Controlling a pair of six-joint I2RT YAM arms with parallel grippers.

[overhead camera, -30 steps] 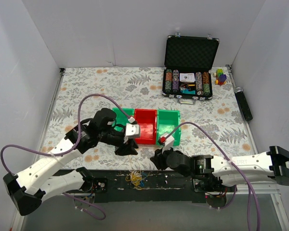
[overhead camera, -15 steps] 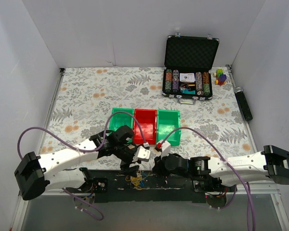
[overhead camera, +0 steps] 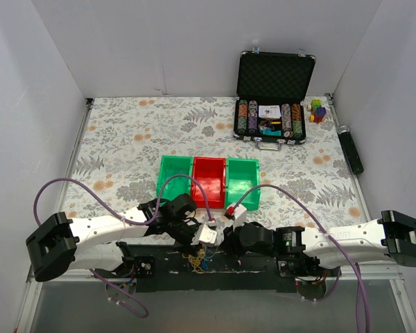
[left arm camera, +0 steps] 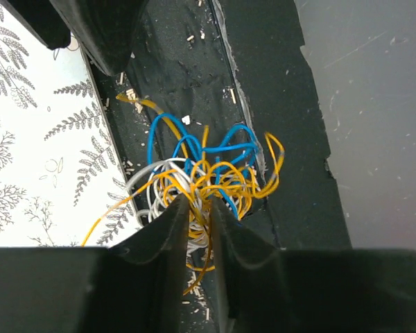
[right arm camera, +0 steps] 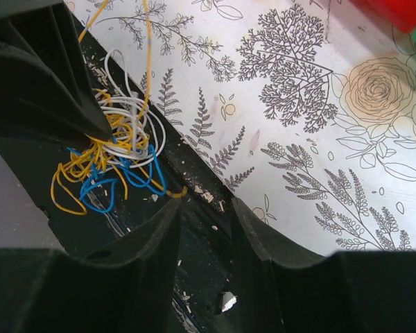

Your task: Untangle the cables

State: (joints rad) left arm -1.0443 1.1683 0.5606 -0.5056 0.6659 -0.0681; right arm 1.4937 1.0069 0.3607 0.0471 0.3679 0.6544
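The cables [overhead camera: 194, 259] are a small knot of yellow, white and blue wires on the black strip at the table's near edge, between the two arm bases. My left gripper [overhead camera: 197, 248] is down on the knot. In the left wrist view its jaws [left arm camera: 200, 208] stand narrow, with yellow and white strands of the cables [left arm camera: 208, 170] pinched between them. My right gripper [overhead camera: 226, 240] hovers just right of the knot. In the right wrist view it [right arm camera: 204, 208] is open with only the black strip between its fingers, and the cables [right arm camera: 114, 163] lie to its upper left.
Three bins stand mid-table: green [overhead camera: 175, 177], red [overhead camera: 209, 180], green [overhead camera: 243, 179]. An open black case of poker chips [overhead camera: 272, 123] sits at the back right, with coloured blocks [overhead camera: 317, 111] and a black tool [overhead camera: 351, 150] beside it. The floral cloth [overhead camera: 125, 139] covers the table.
My left arm swung from over the bins down to the near edge and onto the knot; its jaws narrowed round the strands. My right gripper shifted slightly toward the near edge.
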